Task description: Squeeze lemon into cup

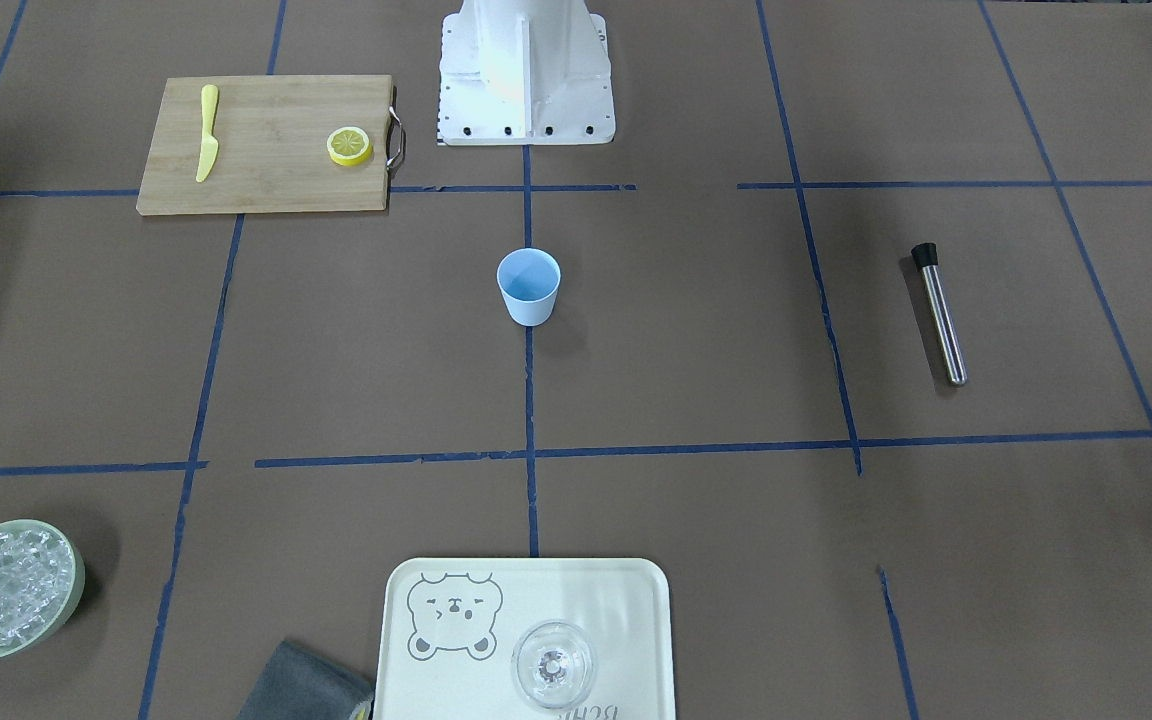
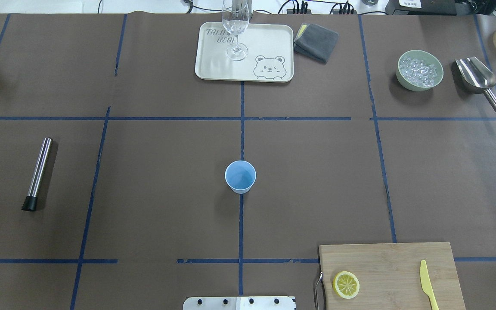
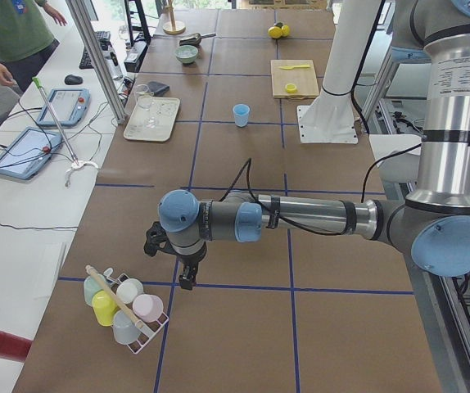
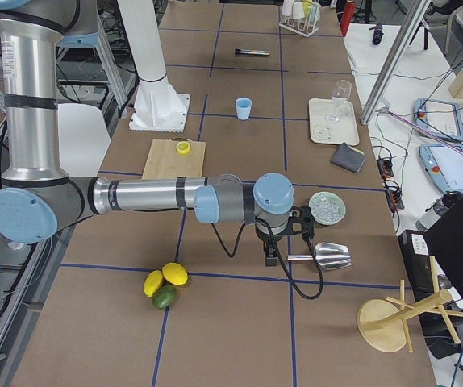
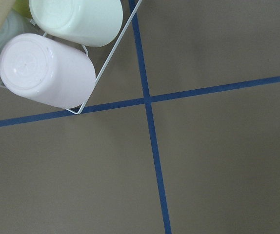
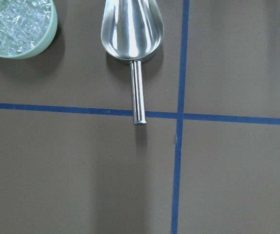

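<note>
Squeezing looks not yet begun. A round lemon half [image 2: 345,284], yellow rind around a pale segmented face, lies flat on a grained wooden board [image 2: 403,262]. The smooth, tapered light-blue plastic cup [image 2: 240,176] stands upright midway on the matte brown surface [image 2: 144,193], well apart from it, seemingly empty. The left hand [image 3: 187,277] and right hand [image 4: 271,256] hang over opposite ends; both are wide open.
</note>
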